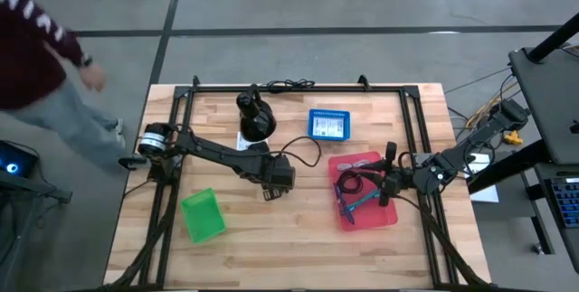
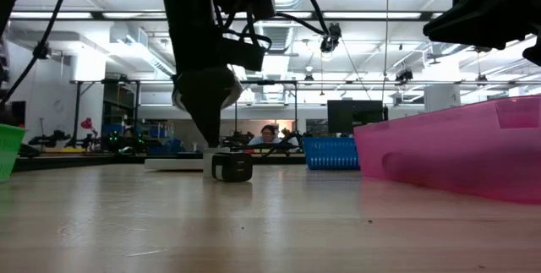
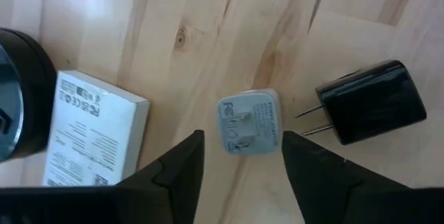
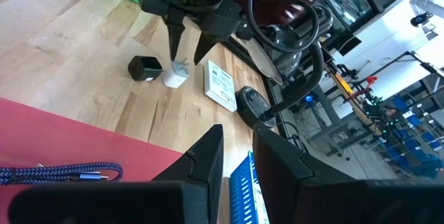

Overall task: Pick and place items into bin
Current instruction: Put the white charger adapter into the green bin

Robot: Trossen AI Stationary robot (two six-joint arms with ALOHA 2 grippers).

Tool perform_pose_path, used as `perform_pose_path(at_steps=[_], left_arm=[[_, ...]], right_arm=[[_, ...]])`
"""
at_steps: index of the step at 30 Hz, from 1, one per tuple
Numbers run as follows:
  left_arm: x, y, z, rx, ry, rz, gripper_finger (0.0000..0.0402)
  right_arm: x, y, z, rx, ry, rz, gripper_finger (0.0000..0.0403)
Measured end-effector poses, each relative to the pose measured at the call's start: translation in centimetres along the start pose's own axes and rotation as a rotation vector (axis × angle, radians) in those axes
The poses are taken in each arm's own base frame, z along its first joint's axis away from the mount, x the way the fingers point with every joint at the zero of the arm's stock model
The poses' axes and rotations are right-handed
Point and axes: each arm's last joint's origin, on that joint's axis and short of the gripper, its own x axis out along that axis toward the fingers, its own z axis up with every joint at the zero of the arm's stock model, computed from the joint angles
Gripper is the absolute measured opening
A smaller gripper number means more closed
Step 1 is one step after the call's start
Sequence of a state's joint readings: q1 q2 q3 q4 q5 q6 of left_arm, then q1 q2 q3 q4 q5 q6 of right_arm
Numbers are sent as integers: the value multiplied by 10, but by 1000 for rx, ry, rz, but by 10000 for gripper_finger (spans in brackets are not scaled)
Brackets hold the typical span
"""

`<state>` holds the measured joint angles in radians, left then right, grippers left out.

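A small white plug adapter point(image 3: 248, 121) lies on the wooden table with its prongs up. Beside it lies a black charger block point(image 3: 371, 101). My left gripper point(image 3: 241, 156) points down over the adapter, open, one finger on either side and just above it; it also shows in the right wrist view point(image 4: 187, 54) and the low view point(image 2: 209, 133). A thin white box point(image 3: 94, 130) lies flat next to the large black rounded object point(image 3: 17, 99). My right gripper point(image 4: 237, 156) waits over the pink bin point(image 1: 384, 215), slightly open, holding nothing.
The pink bin holds a blue braided cable point(image 4: 66, 174), a dark cable and slim tools point(image 1: 357, 197). A green bin point(image 1: 201, 215) stands near the left front and a blue bin point(image 1: 327, 125) at the far middle. A person point(image 1: 45, 66) walks past the table's far left corner.
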<state>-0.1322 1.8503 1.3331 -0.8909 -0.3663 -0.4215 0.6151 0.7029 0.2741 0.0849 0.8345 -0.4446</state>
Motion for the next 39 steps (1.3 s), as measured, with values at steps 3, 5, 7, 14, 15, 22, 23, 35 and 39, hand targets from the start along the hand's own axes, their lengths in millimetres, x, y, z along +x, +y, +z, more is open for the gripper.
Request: perform_pose_path(at_steps=[3,5,7,14,15,22,23,35,39], left_arm=[[0,0,0,-19,3,-7,206],[0,0,0,-20,2,-10,226],[0,0,0,-22,0,-16,243],[2,-1,1,-32,-20,-29,265],[3,-1,1,-33,-23,-30,265],[7,-1,-3,-29,-12,-25,266],[8,-2,-3,-31,-17,-27,266],[23,-3,-15,-30,-10,-24,265],[23,-3,-13,-34,-26,-31,265]], right_arm=[[0,0,0,3,0,0,68],[0,0,0,3,0,0,68],[0,0,0,4,0,0,68],[0,0,0,4,0,0,68],[0,0,0,4,0,0,68],[0,0,0,6,0,0,68],[0,0,0,6,0,0,68],[0,0,0,6,0,0,68],[0,0,0,6,1,0,68]])
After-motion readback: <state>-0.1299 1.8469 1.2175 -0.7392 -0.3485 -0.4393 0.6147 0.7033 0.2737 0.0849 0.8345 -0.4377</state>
